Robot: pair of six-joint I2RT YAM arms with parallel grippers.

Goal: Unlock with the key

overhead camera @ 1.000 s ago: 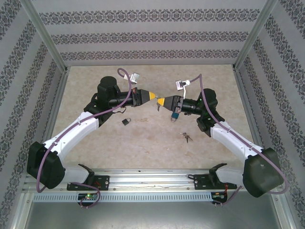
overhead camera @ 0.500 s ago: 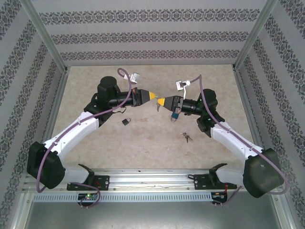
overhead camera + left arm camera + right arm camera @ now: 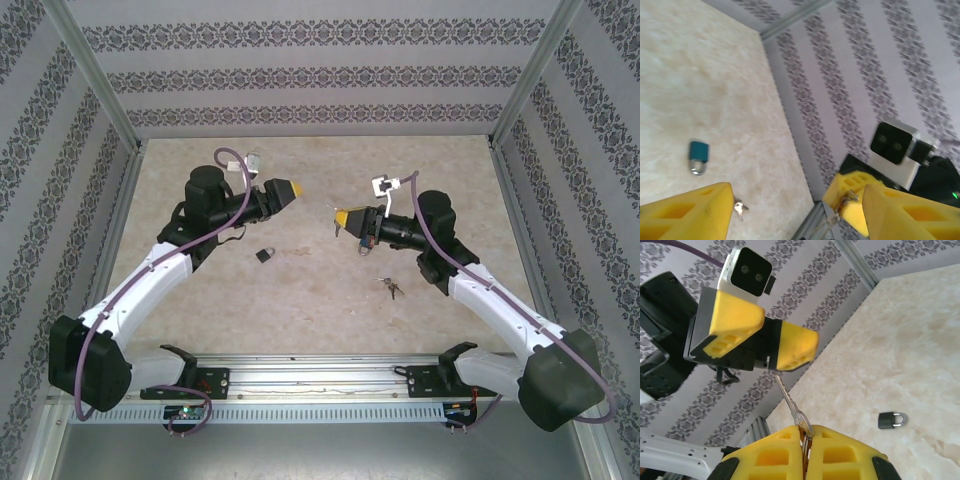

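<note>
L gripper fingers apart; R gripper clamped on key (blade sticking out); black padlock on table.

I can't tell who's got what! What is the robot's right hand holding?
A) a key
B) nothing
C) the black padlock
A: the right hand is shut on a key that sticks out from its tip, while the black padlock lies on the table.
</note>
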